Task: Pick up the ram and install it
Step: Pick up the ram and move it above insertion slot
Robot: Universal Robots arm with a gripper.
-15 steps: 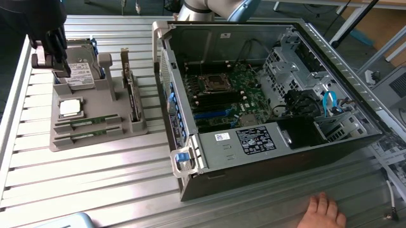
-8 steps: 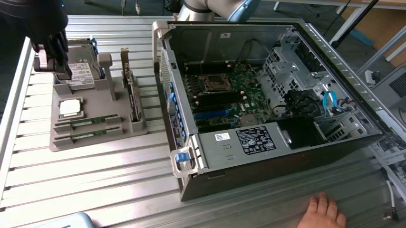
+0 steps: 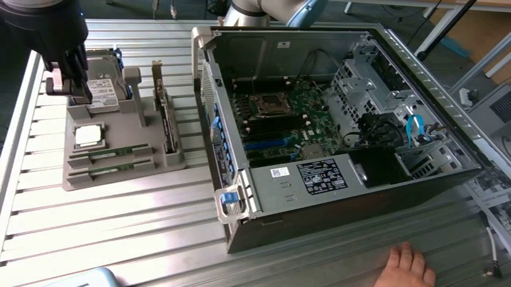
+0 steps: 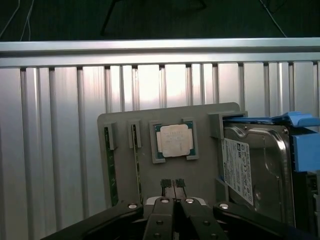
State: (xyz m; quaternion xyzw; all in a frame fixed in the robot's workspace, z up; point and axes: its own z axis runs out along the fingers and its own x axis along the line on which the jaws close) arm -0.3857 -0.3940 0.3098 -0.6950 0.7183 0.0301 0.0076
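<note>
In the exterior view, your black gripper (image 3: 73, 94) hung over the grey plastic holder tray (image 3: 119, 179), to the exterior view's left of the open metal computer case (image 3: 335, 119). Both long, thin green ram sticks (image 3: 108, 152) lay in tray slots. In the wrist view, the fingers (image 4: 167, 186) were pressed together, empty, near the square silver processor chip (image 4: 173, 140). The ram sticks (image 4: 107, 165) sat untouched alongside.

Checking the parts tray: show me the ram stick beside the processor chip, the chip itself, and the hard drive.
ram stick (image 3: 116, 152), exterior view, middle of its green board.
processor chip (image 4: 173, 140), wrist view, centre of its silver lid.
hard drive (image 4: 237, 167), wrist view, on its white label.
</note>
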